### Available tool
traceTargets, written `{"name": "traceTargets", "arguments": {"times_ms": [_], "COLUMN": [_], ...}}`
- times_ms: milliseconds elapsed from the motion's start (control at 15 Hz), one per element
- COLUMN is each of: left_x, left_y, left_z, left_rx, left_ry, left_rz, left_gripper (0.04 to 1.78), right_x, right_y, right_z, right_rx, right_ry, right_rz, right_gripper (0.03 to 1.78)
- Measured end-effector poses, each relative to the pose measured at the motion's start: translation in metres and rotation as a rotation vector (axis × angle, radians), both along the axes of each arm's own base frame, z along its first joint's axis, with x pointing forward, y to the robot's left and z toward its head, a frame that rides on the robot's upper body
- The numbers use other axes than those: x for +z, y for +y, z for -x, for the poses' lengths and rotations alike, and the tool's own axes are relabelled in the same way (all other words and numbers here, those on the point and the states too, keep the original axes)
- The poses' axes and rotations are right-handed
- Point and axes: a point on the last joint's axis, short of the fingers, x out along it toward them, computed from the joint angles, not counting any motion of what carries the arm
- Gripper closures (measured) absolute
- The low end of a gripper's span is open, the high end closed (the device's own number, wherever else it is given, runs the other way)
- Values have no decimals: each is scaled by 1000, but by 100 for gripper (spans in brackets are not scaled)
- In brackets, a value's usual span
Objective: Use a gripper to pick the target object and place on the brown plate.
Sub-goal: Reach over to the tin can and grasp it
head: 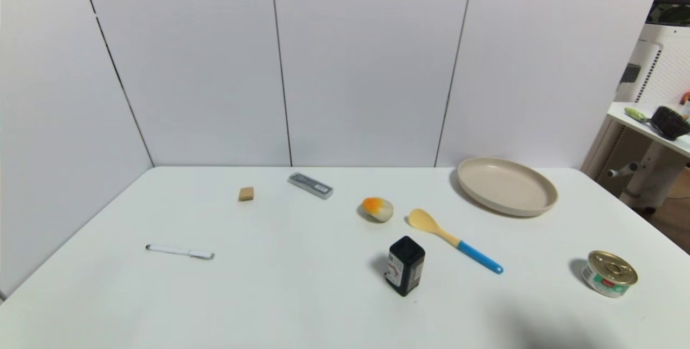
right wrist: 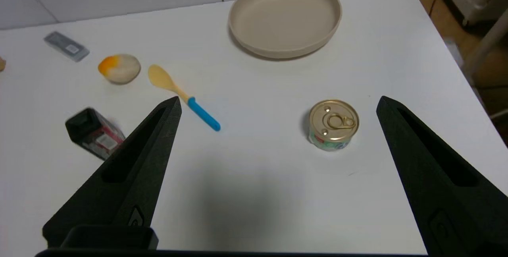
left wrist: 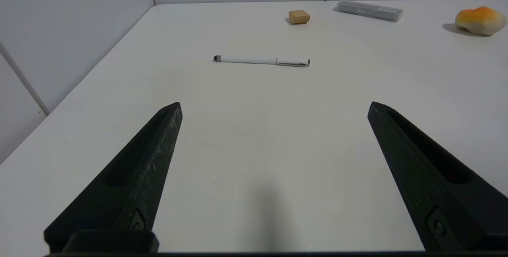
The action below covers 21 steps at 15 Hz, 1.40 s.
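Tin can (right wrist: 333,124) stands upright ahead of the right pincer (right wrist: 278,106), nearer its one finger — wide open, empty; left pincer (left wrist: 274,108) also wide, far off. Plate (right wrist: 285,16) lies beyond the can.

shiny metal can (head: 610,273), matt plate (head: 506,185)

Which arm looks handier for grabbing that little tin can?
Likely the right. The right gripper hangs open near the tin can, the brown plate beyond. The left gripper faces a pen.
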Motion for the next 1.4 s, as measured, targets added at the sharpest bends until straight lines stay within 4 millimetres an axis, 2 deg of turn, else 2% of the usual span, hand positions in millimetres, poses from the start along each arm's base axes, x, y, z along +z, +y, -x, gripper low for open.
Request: {"name": "traceTargets", "arguments": {"times_ms": [133, 267, 400, 600, 733, 933, 1400], "left_x": [0, 0, 0, 0, 0, 0, 0], "left_y": [0, 0, 0, 0, 0, 0, 0], "left_z": [0, 0, 0, 0, 0, 0, 0], "left_rx": [0, 0, 0, 0, 0, 0, 0], "left_ry": [1, 1, 1, 0, 1, 1, 1], "left_rz": [1, 0, 1, 0, 0, 0, 0], "left_gripper": [13, 13, 13, 13, 13, 13, 13], "right_x": [31, 41, 34, 18, 3, -18, -59], "right_y": [-5, -13, -21, -37, -47, -59, -68], "right_z": [-33, -68, -102, -143, -158, -172, -200], "right_rx": [-42, -80, -110, -141, -127, -118, -118], "right_ry": [137, 337, 524, 680, 773, 901, 1055], "right_rz": [-36, -67, -87, -95, -65, -66, -57], "right_gripper": [11, 11, 11, 11, 11, 11, 11]}}
